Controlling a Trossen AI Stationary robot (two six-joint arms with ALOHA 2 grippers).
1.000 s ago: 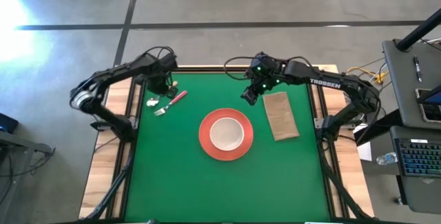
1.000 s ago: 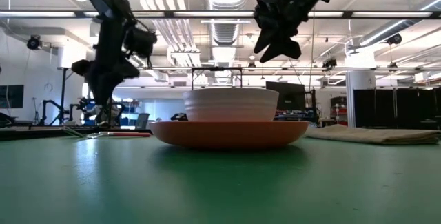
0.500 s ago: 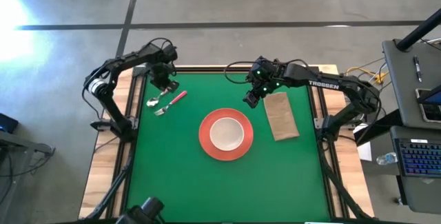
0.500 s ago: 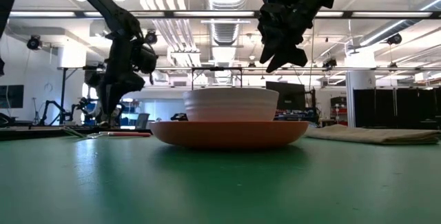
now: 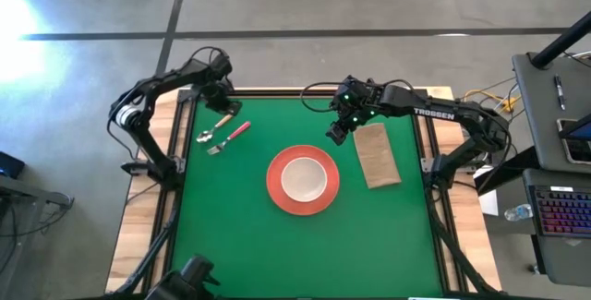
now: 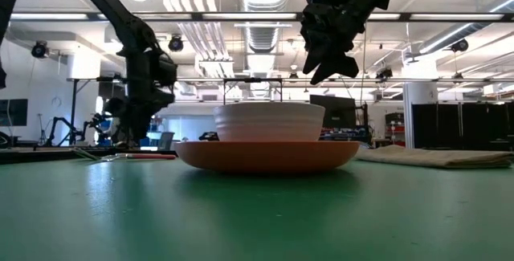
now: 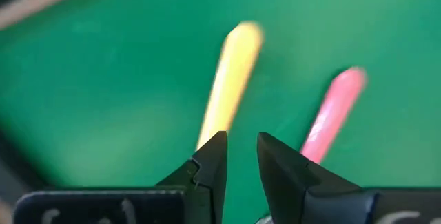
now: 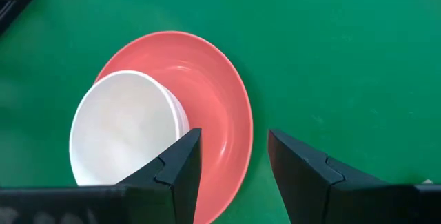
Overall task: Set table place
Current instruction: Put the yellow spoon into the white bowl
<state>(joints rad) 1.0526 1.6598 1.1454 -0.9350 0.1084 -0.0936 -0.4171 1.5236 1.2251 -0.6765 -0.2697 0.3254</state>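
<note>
- Left wrist view: the left end effector (image 7: pixel 240 156) hovers over the green counter (image 7: pixel 103 79) with its fingers nearly together, a thin gap between them and nothing held.
- Just ahead of its tips lies the yellow-handled spoon (image 7: pixel 229 79); the pink-handled fork (image 7: pixel 334 110) lies just beside the spoon, roughly parallel and apart from it. The camera looks almost straight along the spoon's handle, which suggests the arm is either lining up on it or has let it go.
- From the high view, this end effector (image 5: pixel 223 102) sits at the counter's far left corner, with the spoon (image 5: pixel 215 128) and fork (image 5: pixel 230 137) just inboard of it, well apart from the rest of the setting.
- The right end effector (image 8: pixel 231 156) hangs above the counter with fingers spread apart and empty, looking down on the plate's rim.
- Below and ahead of it, the orange-red plate (image 8: pixel 224 107) carries the cream bowl (image 8: pixel 124 131); the bowl sits about in the middle of the plate.
- The brown napkin (image 5: pixel 376 153) lies flat just beside the right end effector (image 5: pixel 336 131), on the side away from the left arm.
- By judgement, plate, bowl and napkin are already laid; the cutlery has yet to join them, so the left arm has the next job.
</note>
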